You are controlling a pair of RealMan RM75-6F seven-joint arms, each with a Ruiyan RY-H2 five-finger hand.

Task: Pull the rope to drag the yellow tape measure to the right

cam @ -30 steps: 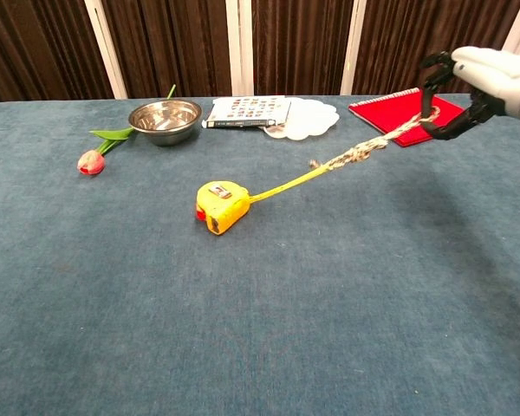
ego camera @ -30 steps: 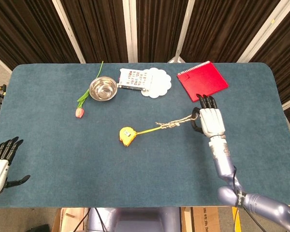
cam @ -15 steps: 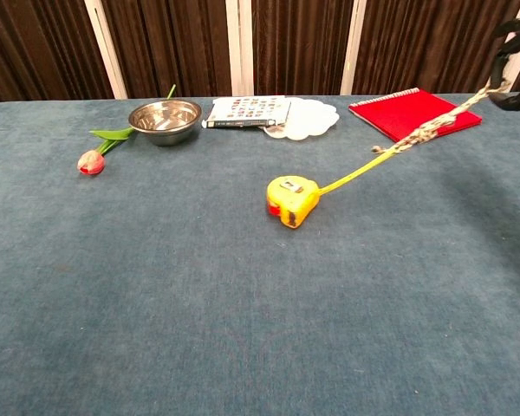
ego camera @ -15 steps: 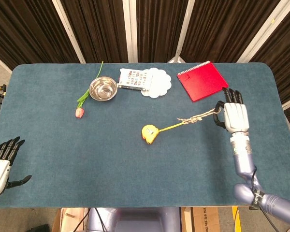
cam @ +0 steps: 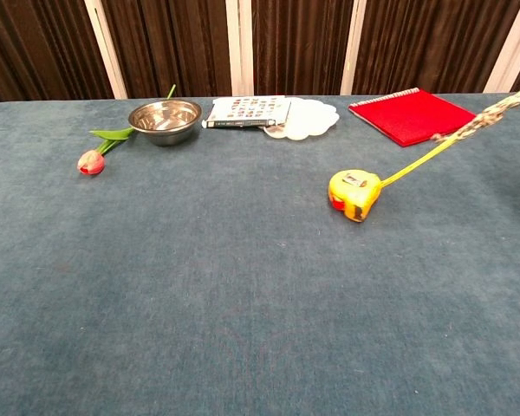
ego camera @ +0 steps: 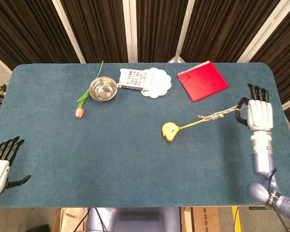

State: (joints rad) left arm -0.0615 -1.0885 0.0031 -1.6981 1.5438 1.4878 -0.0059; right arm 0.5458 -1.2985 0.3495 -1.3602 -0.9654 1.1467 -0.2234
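Note:
The yellow tape measure [ego camera: 168, 131] [cam: 354, 191] lies on the blue table, right of centre. Its yellow strip runs up and to the right into a braided rope [ego camera: 216, 114] [cam: 490, 113], pulled taut. My right hand [ego camera: 259, 114] pinches the rope's far end near the table's right edge in the head view; the chest view does not show this hand. My left hand [ego camera: 1, 160] hangs open off the table's front left corner, holding nothing.
Along the far side stand a steel bowl [ego camera: 103, 89], a pink tulip [ego camera: 79, 112], a printed book [ego camera: 133, 79] on a white doily [ego camera: 158, 82], and a red notebook [ego camera: 202, 80]. The table's right edge [ego camera: 283, 113] lies just beyond my right hand.
My right hand has moved rightward holding the rope, leaving the chest view. The tape measure has slid right from left of centre to right of centre. The left hand stayed put.

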